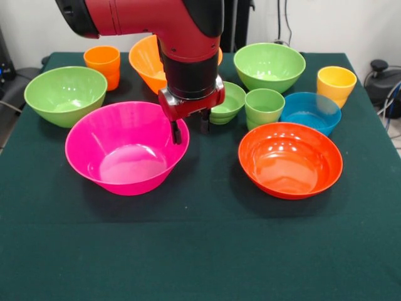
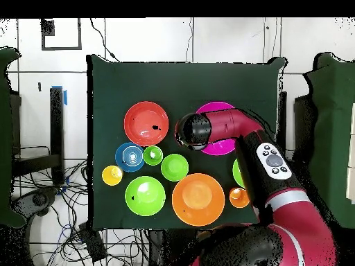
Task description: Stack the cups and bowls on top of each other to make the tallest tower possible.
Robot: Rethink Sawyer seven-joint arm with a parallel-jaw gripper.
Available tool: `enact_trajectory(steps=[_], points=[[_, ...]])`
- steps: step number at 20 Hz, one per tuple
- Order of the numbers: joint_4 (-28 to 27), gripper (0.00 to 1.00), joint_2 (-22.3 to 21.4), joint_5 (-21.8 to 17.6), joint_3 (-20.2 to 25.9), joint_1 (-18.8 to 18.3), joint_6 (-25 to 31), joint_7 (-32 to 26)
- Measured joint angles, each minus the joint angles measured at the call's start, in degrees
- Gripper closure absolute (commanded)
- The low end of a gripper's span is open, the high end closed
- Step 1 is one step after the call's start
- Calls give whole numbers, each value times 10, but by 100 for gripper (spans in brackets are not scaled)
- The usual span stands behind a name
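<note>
My gripper [image 1: 190, 128] is open and empty, its fingertips [image 1: 177, 133] down astride the right rim of the large pink bowl [image 1: 125, 147]. The pink bowl is upright and empty; in the overhead view [image 2: 223, 147] my arm covers most of it. The small green bowl [image 1: 227, 101] and green cup [image 1: 264, 106] stand just right of the gripper. The blue bowl [image 1: 311, 111], yellow cup [image 1: 336, 83] and red-orange bowl [image 1: 290, 158] are further right. The orange cup [image 1: 103, 63] and orange bowl [image 1: 147, 63] are at the back left. No piece sits in another.
One light green bowl [image 1: 66, 94] stands left of the pink bowl, another [image 1: 269, 66] at the back right. All rest on a dark green cloth [image 1: 200, 251]. Cables lie on the floor beside the table [image 2: 48, 201].
</note>
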Motion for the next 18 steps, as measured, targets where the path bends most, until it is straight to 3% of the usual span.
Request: enact_trajectory(steps=[9,10,18], points=[[-3,0,3,0,0,0,0,0],[-5,100,3,0,0,0,0,0],[-6,100,-3,0,1,0,0,0]])
